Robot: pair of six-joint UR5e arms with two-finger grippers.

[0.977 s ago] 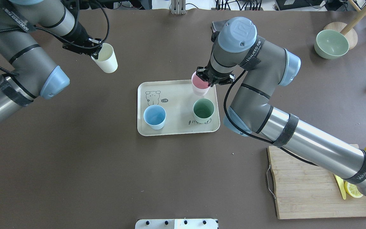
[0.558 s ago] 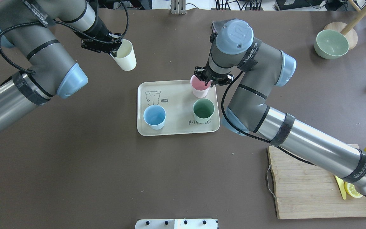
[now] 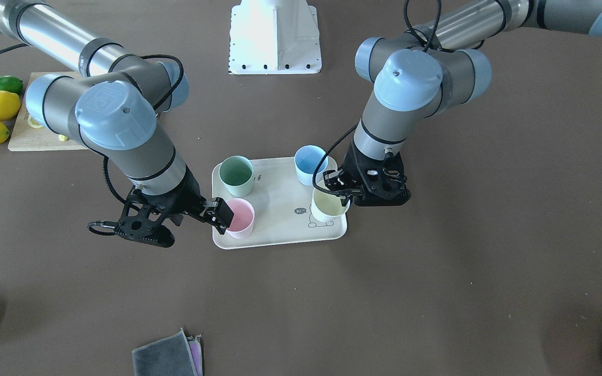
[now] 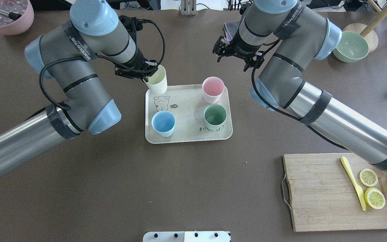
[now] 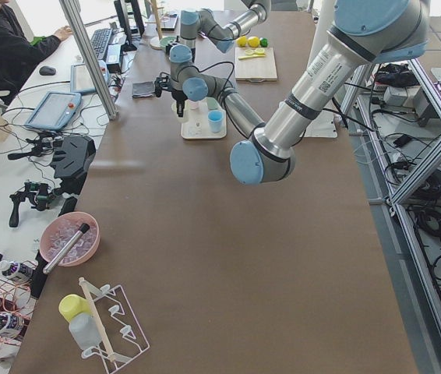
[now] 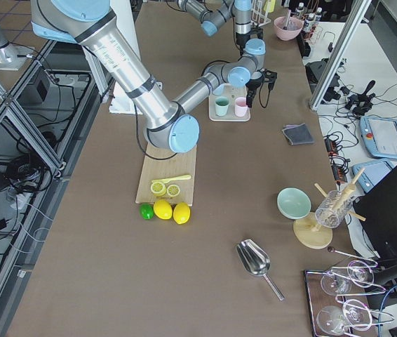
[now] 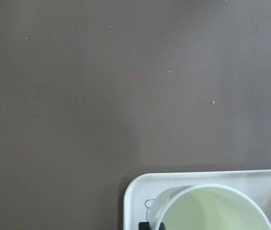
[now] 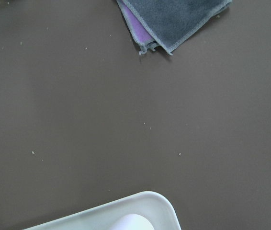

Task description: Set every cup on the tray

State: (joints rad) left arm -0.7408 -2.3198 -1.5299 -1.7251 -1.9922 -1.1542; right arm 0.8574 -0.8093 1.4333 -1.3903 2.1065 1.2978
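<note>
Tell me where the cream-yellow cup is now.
In the overhead view, the cream-yellow cup is at the far left corner of the tray, held by the left gripper, beside the bunny drawing.

Our left hand now holds the cream cup over the tray. Our right hand has left the pink cup.

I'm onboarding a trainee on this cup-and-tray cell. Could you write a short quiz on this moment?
1. Of the pink cup, light blue cup, sage green cup and cream-yellow cup, how many stand unheld on the tray?
2. True or false: the right gripper is clamped on the pink cup.
3. Which cup does the left gripper hold? A) light blue B) cream-yellow C) sage green
Key: 1. three; 2. false, it hangs open beside that cup; 3. B.
</note>
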